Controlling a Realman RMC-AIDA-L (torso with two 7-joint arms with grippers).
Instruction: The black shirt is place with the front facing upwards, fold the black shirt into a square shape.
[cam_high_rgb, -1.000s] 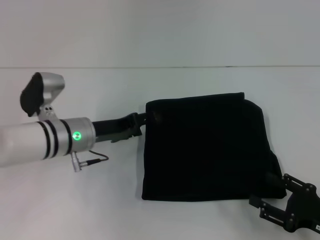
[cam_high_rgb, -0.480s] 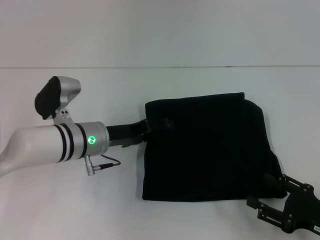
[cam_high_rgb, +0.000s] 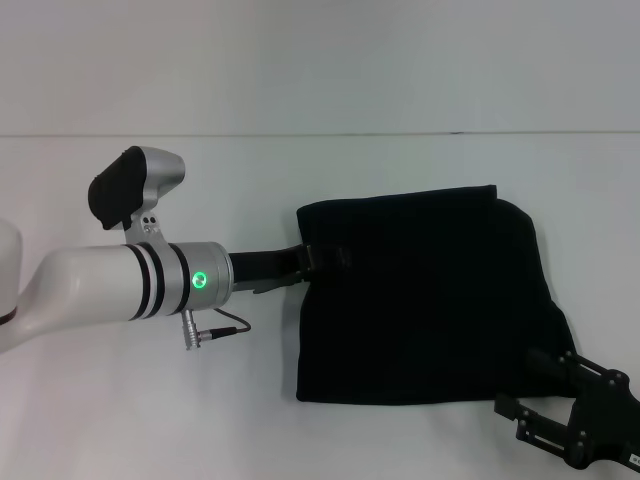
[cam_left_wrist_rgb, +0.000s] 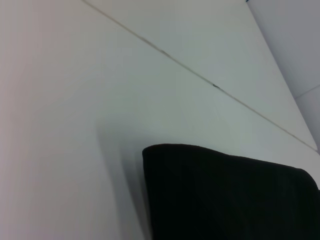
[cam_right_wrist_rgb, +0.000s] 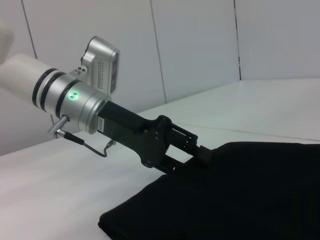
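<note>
The black shirt (cam_high_rgb: 425, 295) lies folded into a rough square on the white table (cam_high_rgb: 150, 400), right of centre; no lettering shows. It also fills the lower part of the left wrist view, black shirt (cam_left_wrist_rgb: 225, 195), and the right wrist view, black shirt (cam_right_wrist_rgb: 235, 195). My left gripper (cam_high_rgb: 335, 258) reaches in from the left, and its tips lie over the shirt's left edge. In the right wrist view the left gripper (cam_right_wrist_rgb: 204, 151) looks open, its jaws apart over the cloth. My right gripper (cam_high_rgb: 520, 383) is open at the shirt's near right corner.
The left arm's silver wrist (cam_high_rgb: 185, 285), with its green light and a small cable, hangs over the table left of the shirt. A seam line (cam_high_rgb: 300, 134) runs across the table top, short of the wall.
My left arm has pushed rightwards, its tips sliding further over the shirt's left edge. The whole shirt has shifted a little to the right. The right gripper has barely moved.
</note>
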